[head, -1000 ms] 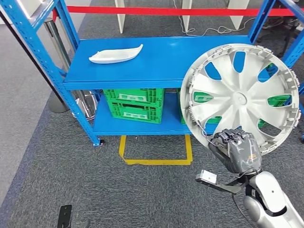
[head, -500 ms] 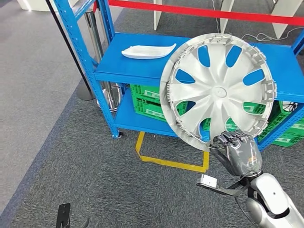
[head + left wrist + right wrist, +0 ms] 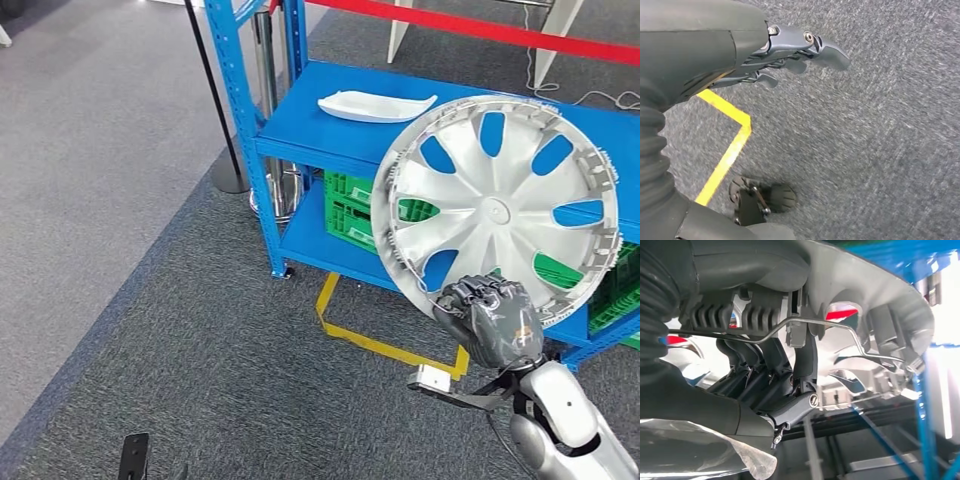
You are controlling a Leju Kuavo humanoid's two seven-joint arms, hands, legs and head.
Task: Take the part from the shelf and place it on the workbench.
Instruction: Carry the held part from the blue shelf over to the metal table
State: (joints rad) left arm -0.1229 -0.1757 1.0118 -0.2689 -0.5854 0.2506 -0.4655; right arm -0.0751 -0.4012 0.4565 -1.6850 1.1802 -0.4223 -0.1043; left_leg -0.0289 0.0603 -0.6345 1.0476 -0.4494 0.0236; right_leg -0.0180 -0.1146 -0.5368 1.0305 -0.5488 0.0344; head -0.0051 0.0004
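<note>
Hubcap (image 3: 494, 210) upright — right hand (image 3: 489, 320) grips its lower rim.

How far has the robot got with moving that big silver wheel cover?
Picked up: the right hand grips the wheel cover by its lower rim, held up clear of the blue shelf. Placing it remains; no workbench is in view. The left hand hangs open.
</note>
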